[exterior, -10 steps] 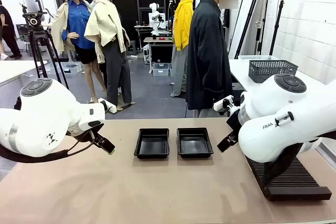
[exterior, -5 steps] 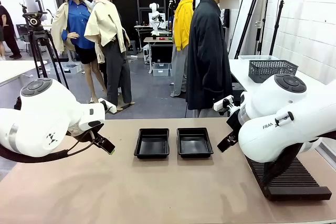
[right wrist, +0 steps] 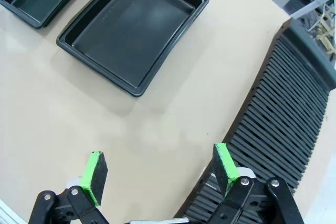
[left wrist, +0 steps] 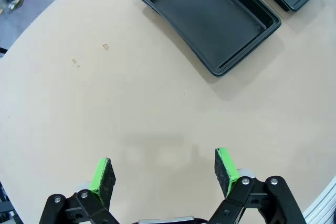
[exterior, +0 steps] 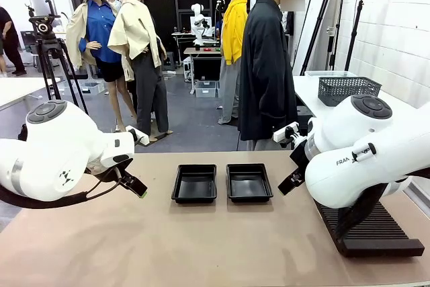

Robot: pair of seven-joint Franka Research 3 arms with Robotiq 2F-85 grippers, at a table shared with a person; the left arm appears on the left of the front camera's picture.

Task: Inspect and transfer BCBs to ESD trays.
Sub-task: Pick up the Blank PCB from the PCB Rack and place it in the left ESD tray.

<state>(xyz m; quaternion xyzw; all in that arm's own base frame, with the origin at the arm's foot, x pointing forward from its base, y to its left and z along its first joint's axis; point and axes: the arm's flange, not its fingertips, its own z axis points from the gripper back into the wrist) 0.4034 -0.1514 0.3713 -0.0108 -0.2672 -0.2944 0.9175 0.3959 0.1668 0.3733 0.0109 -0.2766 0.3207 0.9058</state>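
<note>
Two ESD trays (exterior: 194, 184) lie side-by-side — long axes front-to-back.

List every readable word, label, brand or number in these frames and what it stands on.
"FRAN": on the right arm, on its white shell; the rest of the word is hidden.
Left arm: a small dark mark, too small to read.
Black trays and ribbed rack: no print to be seen.

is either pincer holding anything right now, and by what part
Nothing is held: the left pincer and the right pincer both stand open and empty.
</note>
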